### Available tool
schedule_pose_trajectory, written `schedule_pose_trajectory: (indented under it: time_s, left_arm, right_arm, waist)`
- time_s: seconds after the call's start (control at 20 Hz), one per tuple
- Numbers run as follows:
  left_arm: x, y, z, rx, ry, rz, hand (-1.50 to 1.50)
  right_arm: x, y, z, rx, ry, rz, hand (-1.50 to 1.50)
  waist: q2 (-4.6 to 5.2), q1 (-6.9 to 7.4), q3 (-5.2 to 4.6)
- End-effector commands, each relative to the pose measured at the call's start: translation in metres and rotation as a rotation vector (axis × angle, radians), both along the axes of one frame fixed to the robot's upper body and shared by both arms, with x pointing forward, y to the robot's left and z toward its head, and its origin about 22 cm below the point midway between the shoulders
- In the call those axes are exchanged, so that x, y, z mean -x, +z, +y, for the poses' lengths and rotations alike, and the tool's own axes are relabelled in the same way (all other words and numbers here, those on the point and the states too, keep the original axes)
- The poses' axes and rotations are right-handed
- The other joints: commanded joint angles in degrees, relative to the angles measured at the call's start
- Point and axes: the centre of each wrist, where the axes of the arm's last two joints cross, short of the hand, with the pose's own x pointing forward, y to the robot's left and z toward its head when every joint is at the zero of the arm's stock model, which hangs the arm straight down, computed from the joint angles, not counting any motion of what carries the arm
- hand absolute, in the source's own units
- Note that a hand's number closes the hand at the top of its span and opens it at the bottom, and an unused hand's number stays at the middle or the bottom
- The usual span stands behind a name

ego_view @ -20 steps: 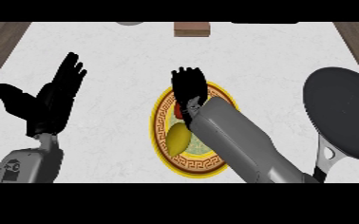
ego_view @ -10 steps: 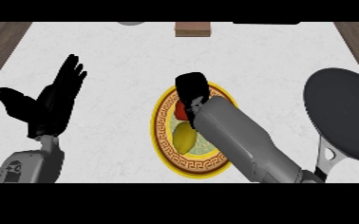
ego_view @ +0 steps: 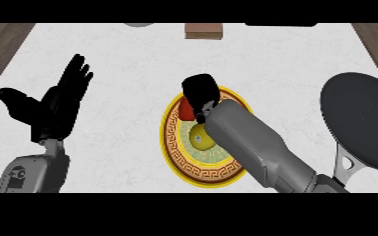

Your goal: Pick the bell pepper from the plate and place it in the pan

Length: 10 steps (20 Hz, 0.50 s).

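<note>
While the left hand rests open near the left edge, fingers straight and pointing up with the thumb spread out to the side, the right hand is down over the plate, its grey forearm crossing the plate from the lower right. That right hand is curled into a dark fist at the far rim of the plate, and a bit of red, the pepper, shows just at its left side, touching the fingers; the fingers look closed round it, though most of the pepper is hidden under the hand. I cannot tell whether the pepper is lifted or sitting on the plate. The plate has a yellow rim and a patterned band, and lies in the middle of the white marbled table. A yellowish spot shows at the plate's centre, just beside the forearm. The pan, dark and round, sits well apart at the right edge, its pale handle running down toward the lower edge. At the far side of the table a small brown block lies by itself, with a grey round thing to its left, cut off by the edge.
</note>
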Motion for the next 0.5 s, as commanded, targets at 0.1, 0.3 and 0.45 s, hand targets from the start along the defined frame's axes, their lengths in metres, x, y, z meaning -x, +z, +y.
schedule_pose_trajectory:
  time_s: [0.1, 0.3, 0.45]
  left_arm:
    - [0.009, -0.013, 0.009, -0.017, 0.019, 0.007, 0.00]
    - [0.011, -0.009, 0.007, 0.004, 0.031, 0.009, 0.00]
    - [0.011, -0.007, 0.003, -0.003, 0.027, 0.013, 0.00]
  right_arm:
    - [-0.002, -0.019, -0.013, -0.075, -0.159, 0.016, 1.50]
    - [-0.049, 0.002, -0.091, -0.163, -0.738, -0.022, 1.50]
    - [-0.066, 0.018, -0.128, -0.168, -0.992, -0.103, 1.50]
  waist:
    - [0.30, -0.66, 0.09]
    - [0.35, -1.98, 0.14]
    - [0.38, -1.30, 0.12]
